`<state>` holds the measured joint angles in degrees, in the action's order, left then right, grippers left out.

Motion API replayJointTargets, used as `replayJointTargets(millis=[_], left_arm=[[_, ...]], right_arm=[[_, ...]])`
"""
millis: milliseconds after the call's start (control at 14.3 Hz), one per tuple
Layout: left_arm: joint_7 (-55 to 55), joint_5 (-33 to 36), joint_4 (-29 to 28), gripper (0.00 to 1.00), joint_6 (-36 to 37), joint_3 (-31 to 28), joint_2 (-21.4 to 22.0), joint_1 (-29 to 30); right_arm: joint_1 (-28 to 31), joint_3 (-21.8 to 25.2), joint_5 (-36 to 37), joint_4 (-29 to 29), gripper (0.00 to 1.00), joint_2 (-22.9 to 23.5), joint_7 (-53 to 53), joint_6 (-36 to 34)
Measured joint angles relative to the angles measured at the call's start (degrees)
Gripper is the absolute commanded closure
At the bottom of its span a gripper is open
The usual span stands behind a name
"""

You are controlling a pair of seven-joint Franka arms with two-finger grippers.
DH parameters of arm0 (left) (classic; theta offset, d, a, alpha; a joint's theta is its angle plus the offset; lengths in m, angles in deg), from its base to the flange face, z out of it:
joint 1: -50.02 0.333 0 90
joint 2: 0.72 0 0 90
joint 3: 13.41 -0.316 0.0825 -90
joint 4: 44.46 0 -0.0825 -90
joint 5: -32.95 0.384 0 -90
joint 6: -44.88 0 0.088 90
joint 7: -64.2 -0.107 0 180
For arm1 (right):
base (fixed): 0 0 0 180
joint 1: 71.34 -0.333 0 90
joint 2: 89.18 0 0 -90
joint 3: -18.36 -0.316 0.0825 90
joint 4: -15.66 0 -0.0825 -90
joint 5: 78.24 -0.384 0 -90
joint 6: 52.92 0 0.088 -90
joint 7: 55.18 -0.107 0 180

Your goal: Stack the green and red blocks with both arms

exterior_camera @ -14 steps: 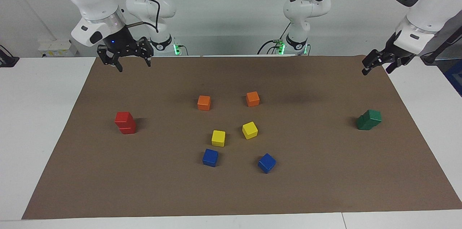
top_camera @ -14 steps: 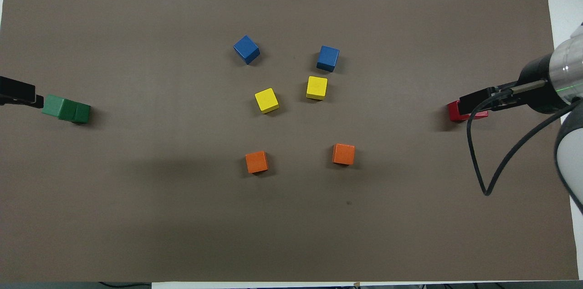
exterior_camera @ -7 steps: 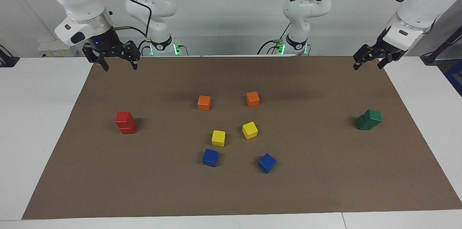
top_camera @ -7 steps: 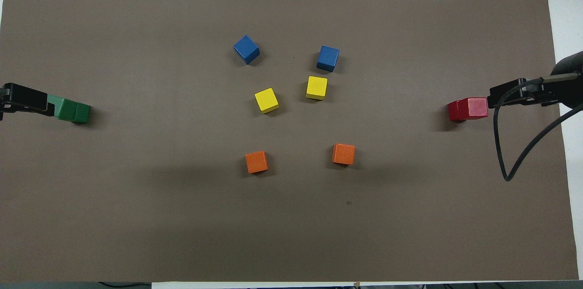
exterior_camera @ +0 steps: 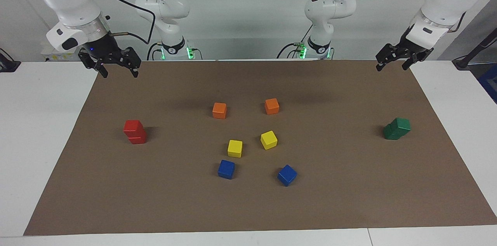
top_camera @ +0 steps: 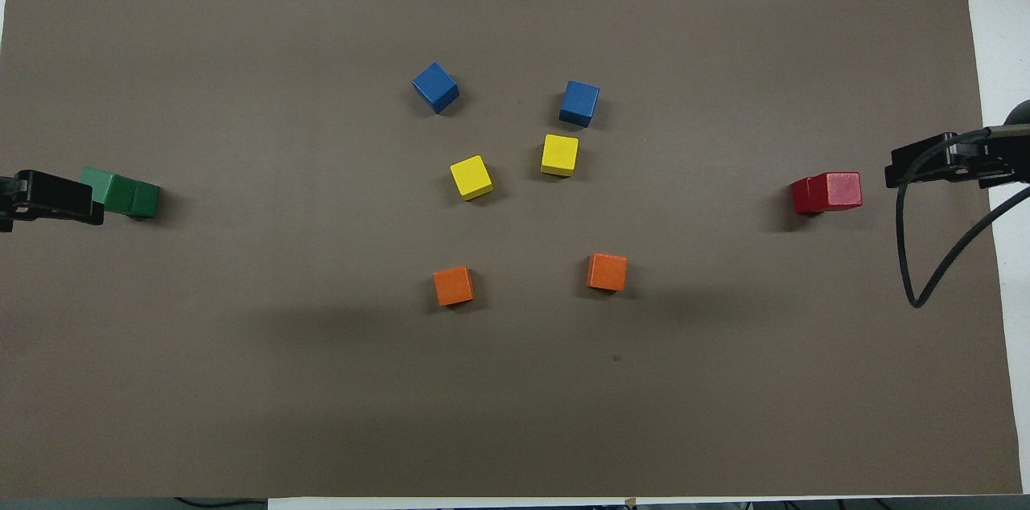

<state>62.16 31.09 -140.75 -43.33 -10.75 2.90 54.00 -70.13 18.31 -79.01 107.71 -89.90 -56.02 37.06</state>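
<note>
Red blocks [exterior_camera: 134, 132] sit stacked two high at the right arm's end of the brown mat [exterior_camera: 248, 207], green blocks [exterior_camera: 397, 129] stacked crookedly at the left arm's end. Right gripper [exterior_camera: 117, 70] and left gripper [exterior_camera: 391, 64] both hang empty, fingers spread, over the middle of the mat's left and right edges. From overhead, both grippers are mostly cut off, and the left one hides part of the green stack.

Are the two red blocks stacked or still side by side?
Stacked. In the facing view one red block sits on the other red block, slightly offset, on the brown mat; no gripper touches them.
</note>
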Motion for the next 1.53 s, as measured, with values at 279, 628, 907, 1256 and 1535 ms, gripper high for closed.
replayJointTargets(millis=[279, 628, 907, 1256, 1535], left_arm=[[0.0, 2.4, -0.5, 0.0, -0.5, 0.0, 0.3, -0.3], [0.0, 2.7, -0.5, 0.0, -1.1, 0.1, 0.4, -0.8], [0.0, 2.7, -0.5, 0.0, -2.4, 0.1, 0.4, -0.8], [0.0, 2.7, -0.5, 0.0, -2.4, 0.1, 0.4, -0.8], [0.0, 2.6, -0.5, 0.0, -2.5, 0.1, 0.4, -0.8]], right_arm=[[0.4, 0.0, 0.1, 0.0, 0.0, 0.0, 0.0, 0.0], [0.8, 0.0, 0.1, 0.0, 0.0, 0.0, 0.0, 0.0], [0.8, 0.0, 0.1, 0.3, 0.0, 0.0, 0.0, 0.0], [0.9, 0.3, 0.1, 1.1, 0.0, 0.0, 0.0, 0.1], [1.6, 0.3, 0.1, 1.2, 0.0, 0.0, 0.0, 1.1]])
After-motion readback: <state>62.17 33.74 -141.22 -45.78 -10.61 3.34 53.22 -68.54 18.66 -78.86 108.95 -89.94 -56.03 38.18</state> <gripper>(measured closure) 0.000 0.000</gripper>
